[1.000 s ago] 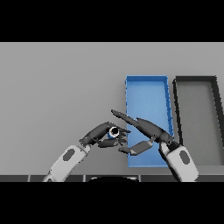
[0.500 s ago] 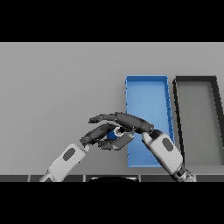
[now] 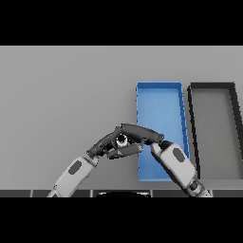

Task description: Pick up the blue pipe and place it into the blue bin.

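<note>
Where the two dark hands meet near the table's (image 3: pixel 57 95) front edge, just left of the blue bin (image 3: pixel 159 109), a small round thing shows between them: the blue pipe (image 3: pixel 122 139), seen end-on as a pale ring with a dark middle. The left hand (image 3: pixel 102 147) comes up from the lower left on its white and grey arm, and its fingers are curled round the pipe from below and from the left. The right hand (image 3: pixel 142 134) reaches in from the lower right, crossing the bin's front right part and left side, and its fingers are bent round the far side of the pipe and over the left hand's fingers. Whether they touch the pipe cannot be told, since the hands overlap there.

The blue bin is a long open tray that runs from near the front edge toward the middle of the table. Just beside it on the right, apart by a narrow gap, lies a black bin (image 3: pixel 213 123) of like shape at the table's right edge. No writing, label or brand can be read on anything.
</note>
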